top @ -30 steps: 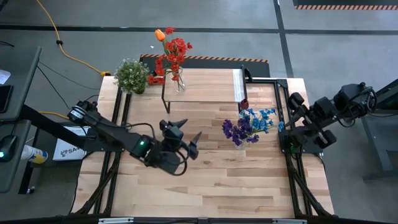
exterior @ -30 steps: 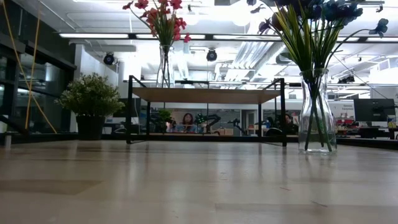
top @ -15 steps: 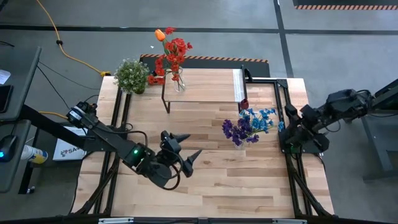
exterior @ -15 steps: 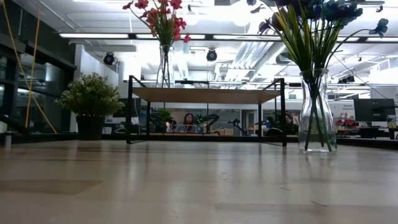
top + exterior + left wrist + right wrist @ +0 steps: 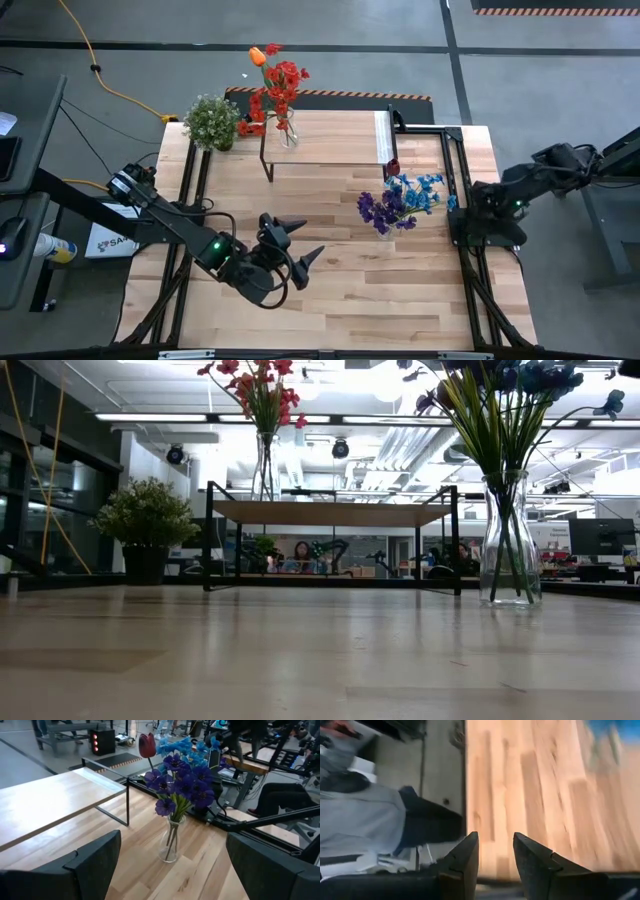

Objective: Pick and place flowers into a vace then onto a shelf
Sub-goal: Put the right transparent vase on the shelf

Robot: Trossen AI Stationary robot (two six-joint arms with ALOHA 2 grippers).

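Observation:
A glass vase of purple and blue flowers with a dark red rosebud stands on the table right of centre, also in the low view and the left wrist view. A second vase of red flowers and an orange tulip stands on the shelf at the far edge. My left gripper hovers open left of the purple vase, its fingers wide apart. My right gripper sits over the table's right edge, open by a narrow gap, touching nothing.
A bushy pale-green potted plant stands at the far left corner beside the shelf. Black frame rails run along the table's left and right sides. Bare wood lies across the near half of the table.
My left gripper has drawn back toward the table's near edge, staying open. My right arm has folded down and outward toward the table's right edge. Both vases have kept still.

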